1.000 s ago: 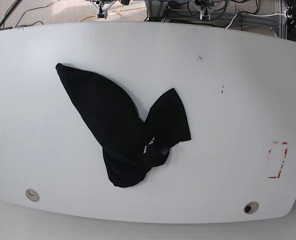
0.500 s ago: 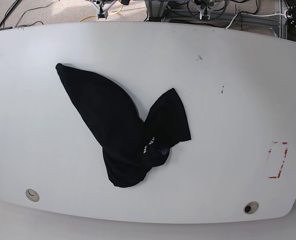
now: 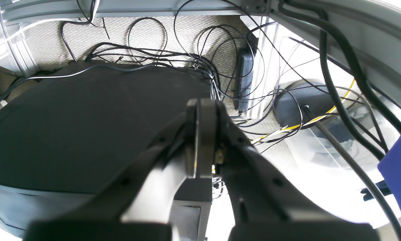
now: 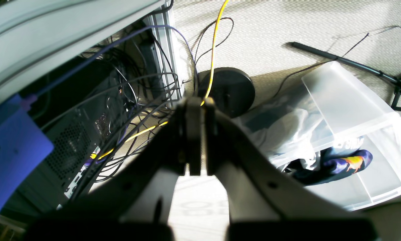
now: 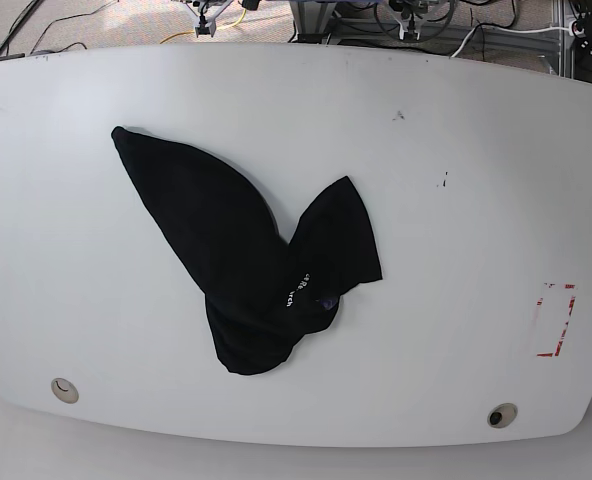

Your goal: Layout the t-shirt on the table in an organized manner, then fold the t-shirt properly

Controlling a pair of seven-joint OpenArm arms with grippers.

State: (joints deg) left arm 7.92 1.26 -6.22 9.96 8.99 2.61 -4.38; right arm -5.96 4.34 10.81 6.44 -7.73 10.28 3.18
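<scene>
While the white table [image 5: 456,200] lies bare but for a red tape rectangle [image 5: 555,320] at its right, the black t-shirt [image 5: 246,265] sits bunched left of centre. The wrist views show the left gripper [image 3: 202,140] and right gripper [image 4: 195,137], both pinched together on nothing, over floor cables [image 3: 187,60] and a clear bin [image 4: 351,134].

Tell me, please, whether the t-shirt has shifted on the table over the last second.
No. The t-shirt lies crumpled in the same spot on the table, equally far from the red tape rectangle as before.
</scene>
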